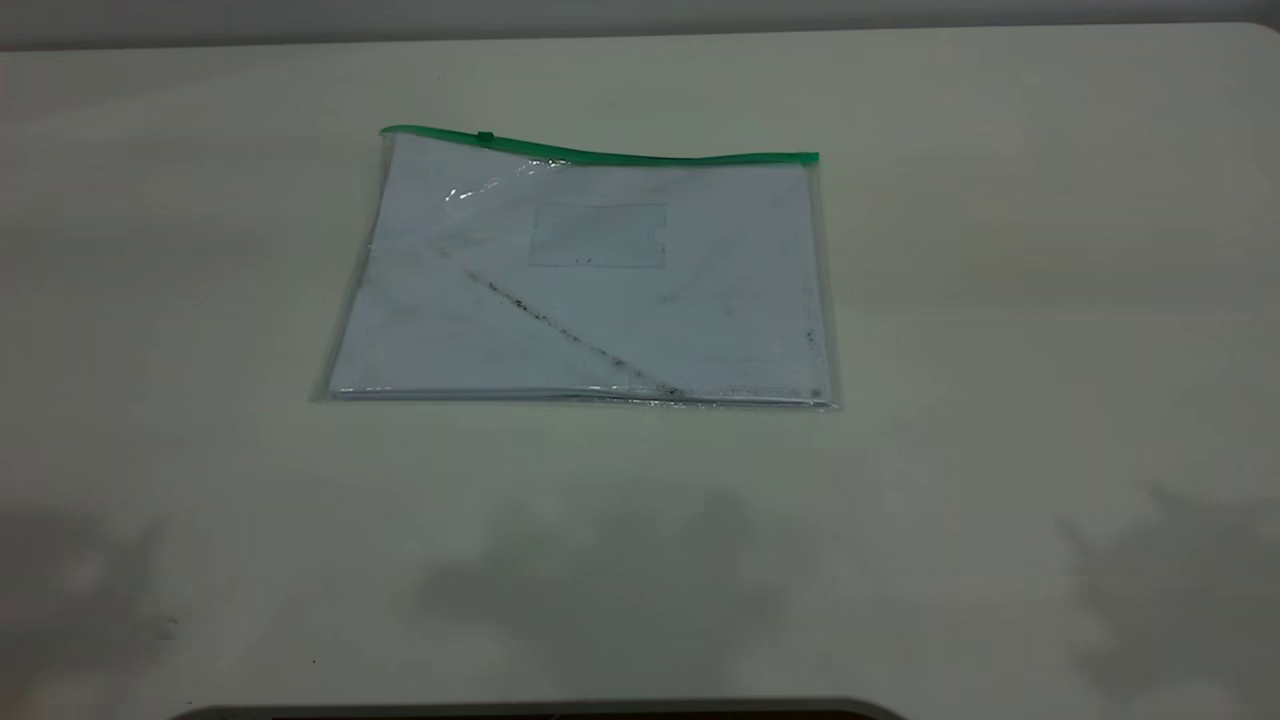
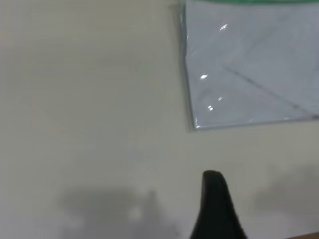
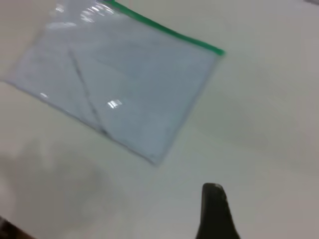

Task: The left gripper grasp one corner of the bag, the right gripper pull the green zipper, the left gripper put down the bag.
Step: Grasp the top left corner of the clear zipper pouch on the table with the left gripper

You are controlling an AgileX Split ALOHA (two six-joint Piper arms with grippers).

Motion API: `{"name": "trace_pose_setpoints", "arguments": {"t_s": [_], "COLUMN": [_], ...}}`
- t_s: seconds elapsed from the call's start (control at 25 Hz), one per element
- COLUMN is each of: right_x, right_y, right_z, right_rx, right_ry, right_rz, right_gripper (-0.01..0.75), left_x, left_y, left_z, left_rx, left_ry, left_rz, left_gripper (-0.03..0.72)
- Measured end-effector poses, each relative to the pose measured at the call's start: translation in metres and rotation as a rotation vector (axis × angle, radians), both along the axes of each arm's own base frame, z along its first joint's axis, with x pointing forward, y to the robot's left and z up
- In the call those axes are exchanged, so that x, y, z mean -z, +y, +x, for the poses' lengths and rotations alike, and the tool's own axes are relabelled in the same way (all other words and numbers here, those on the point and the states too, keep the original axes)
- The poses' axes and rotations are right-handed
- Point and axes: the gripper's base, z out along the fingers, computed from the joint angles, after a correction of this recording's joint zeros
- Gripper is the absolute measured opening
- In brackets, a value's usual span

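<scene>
Bag (image 1: 585, 290) lies flat mid-table (image 1: 1000, 300), long axis left-right, green zipper (image 1: 600, 153) along the far edge, slider (image 1: 485, 137) near its left end. Both grippers' openings cannot be told; neither touches it.

Neither arm enters the exterior view; only their shadows fall on the table (image 1: 1000, 300). Of the left gripper (image 2: 215, 206) a single dark fingertip rises from the wrist view's edge, its partner out of sight, so its spread cannot be told. Ahead of that tip, the bag (image 2: 249, 64) is cut off on two sides, with the green zipper (image 2: 249, 1) a mere sliver at the border. The right gripper (image 3: 215, 211) likewise shows one blurred tip. Beyond it, the bag's (image 3: 119, 84) far corner runs out of view, and the zipper's (image 3: 164, 30) slider is too smeared to find.
</scene>
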Motion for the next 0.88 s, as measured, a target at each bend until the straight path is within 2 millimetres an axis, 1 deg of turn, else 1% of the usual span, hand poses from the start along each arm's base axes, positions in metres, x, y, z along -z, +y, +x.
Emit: {"name": "trace_pose_setpoints", "arguments": {"t_s": [0.08, 0.16, 0.24, 0.28, 0.44, 0.48, 0.6, 0.68, 0.76, 0.88], "right_x": [0.002, 0.002, 0.007, 0.008, 0.027, 0.033, 0.047, 0.054, 0.060, 0.063], "right_y": [0.004, 0.009, 0.016, 0.022, 0.050, 0.058, 0.079, 0.089, 0.095, 0.097], "right_z": [0.021, 0.041, 0.059, 0.067, 0.097, 0.103, 0.119, 0.125, 0.130, 0.135], "right_rx": [-0.039, -0.058, -0.092, -0.110, -0.208, -0.227, -0.261, -0.281, -0.290, -0.288], "right_ry": [-0.002, -0.011, -0.017, -0.021, 0.003, 0.021, 0.057, 0.075, 0.089, 0.097], "right_rz": [0.018, 0.058, 0.070, 0.083, 0.091, 0.095, 0.110, 0.114, 0.114, 0.119], "right_gripper": [0.551, 0.553, 0.553, 0.553, 0.553, 0.553, 0.553, 0.553, 0.553, 0.553], "left_x": [0.009, 0.021, 0.033, 0.040, 0.067, 0.072, 0.096, 0.115, 0.132, 0.160], "left_y": [0.001, 0.001, 0.002, 0.002, 0.003, 0.003, 0.003, 0.003, 0.002, 0.001], "left_z": [0.021, 0.043, 0.064, 0.075, 0.120, 0.131, 0.166, 0.189, 0.209, 0.236], "left_rx": [0.010, 0.006, -0.003, -0.011, -0.053, -0.057, -0.057, -0.050, -0.040, -0.014], "left_ry": [0.030, 0.060, 0.085, 0.109, 0.184, 0.189, 0.231, 0.263, 0.301, 0.369], "left_rz": [0.016, 0.026, 0.031, 0.028, 0.010, 0.010, 0.014, 0.017, 0.017, 0.011], "left_gripper": [0.592, 0.591, 0.587, 0.584, 0.558, 0.552, 0.540, 0.540, 0.540, 0.539]}}
